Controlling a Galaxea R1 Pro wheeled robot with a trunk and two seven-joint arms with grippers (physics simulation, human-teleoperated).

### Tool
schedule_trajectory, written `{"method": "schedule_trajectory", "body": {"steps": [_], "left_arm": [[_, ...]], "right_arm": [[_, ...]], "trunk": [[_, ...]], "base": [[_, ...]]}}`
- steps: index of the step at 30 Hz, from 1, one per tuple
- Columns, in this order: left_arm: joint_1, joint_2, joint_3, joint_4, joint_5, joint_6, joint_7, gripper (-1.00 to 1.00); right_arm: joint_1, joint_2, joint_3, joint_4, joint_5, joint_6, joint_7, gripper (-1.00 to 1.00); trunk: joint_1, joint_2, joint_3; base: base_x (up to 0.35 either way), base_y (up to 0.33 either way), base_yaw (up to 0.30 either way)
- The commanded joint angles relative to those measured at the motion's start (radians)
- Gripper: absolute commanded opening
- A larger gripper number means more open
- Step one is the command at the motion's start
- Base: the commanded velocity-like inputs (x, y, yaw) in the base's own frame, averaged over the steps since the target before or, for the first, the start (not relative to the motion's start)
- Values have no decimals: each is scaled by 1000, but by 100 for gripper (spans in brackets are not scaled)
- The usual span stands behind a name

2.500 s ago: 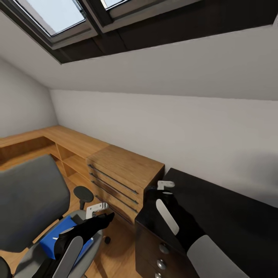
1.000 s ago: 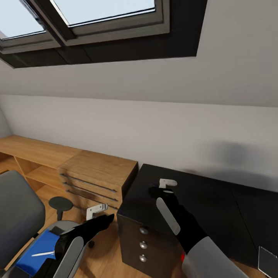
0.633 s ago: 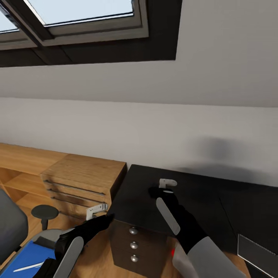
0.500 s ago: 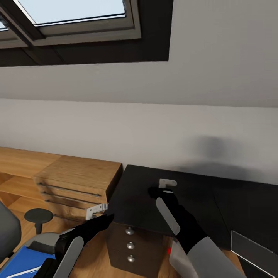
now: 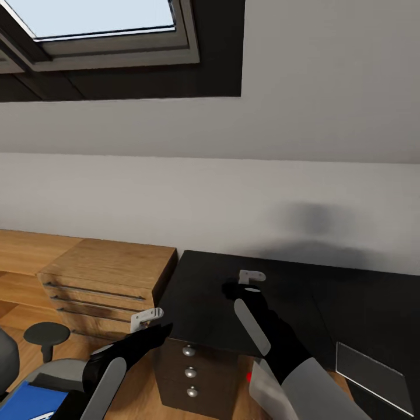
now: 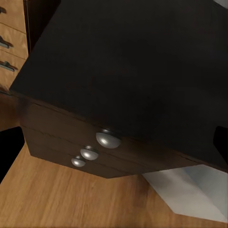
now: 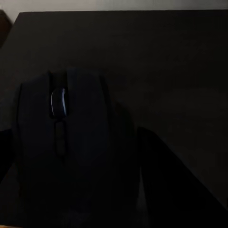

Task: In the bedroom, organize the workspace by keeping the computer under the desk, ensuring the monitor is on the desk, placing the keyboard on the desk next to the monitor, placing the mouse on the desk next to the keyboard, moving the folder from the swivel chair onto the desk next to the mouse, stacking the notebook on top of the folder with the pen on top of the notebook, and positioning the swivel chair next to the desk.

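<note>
My right gripper (image 5: 251, 279) hangs over the left end of the glossy black desk (image 5: 204, 303), shut on the dark mouse (image 7: 61, 142) with its scroll wheel showing. My left gripper (image 5: 146, 318) is open and empty, level with the desk's front drawers (image 6: 107, 140). Under the desk stands the pale computer (image 5: 269, 382) with a small red light. The swivel chair (image 5: 55, 370) shows at the lower left, with the blue folder (image 5: 26, 402) on its seat. What looks like the notebook (image 5: 370, 370), a flat grey-sheened rectangle, lies on the desk at the right.
A light wooden drawer unit (image 5: 105, 268) stands against the desk's left end, with a low wooden shelf running on to the left. A sloped white wall and a skylight (image 5: 99, 23) rise behind. Wooden floor (image 6: 71, 199) lies in front of the drawers.
The camera has swung to the right: chair, folder and wooden unit slid left in the picture, and more of the desk with the grey rectangle came into view. Both arms kept their pose.
</note>
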Motion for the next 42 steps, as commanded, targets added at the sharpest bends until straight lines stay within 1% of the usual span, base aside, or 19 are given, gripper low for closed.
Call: {"method": "schedule_trajectory", "body": {"steps": [1,9,27,31,34,39,42], "left_arm": [[-1,1,-2,-1,10,1,10,100],[-1,1,-2,-1,10,1,10,100],[-1,2,-2,-1,9,0,10,100],[-1,2,-2,-1,9,0,10,100],[-1,2,-2,-1,9,0,10,100],[-1,2,-2,2,10,0,10,100],[-1,2,-2,12,9,-2,12,100]], "right_arm": [[-1,0,2,-1,-12,-1,-12,-100],[-1,0,1,-1,-12,-1,-12,-100],[-1,-2,-2,4,-12,-2,-12,-100],[-1,-1,-4,9,-13,-30,-16,-100],[-1,0,-4,10,-13,-35,-20,-100],[-1,1,-2,10,-15,-37,-24,-100],[0,0,-3,10,-15,-38,-25,-100]], "trunk": [[0,-2,-2],[0,-2,0],[0,-2,19],[0,-2,23],[0,-2,26],[0,-2,27],[0,-2,27]], "base": [[0,0,-1],[0,0,-51],[0,0,-227],[0,0,-236],[0,0,-216],[0,0,-55],[-130,235,0]]}}
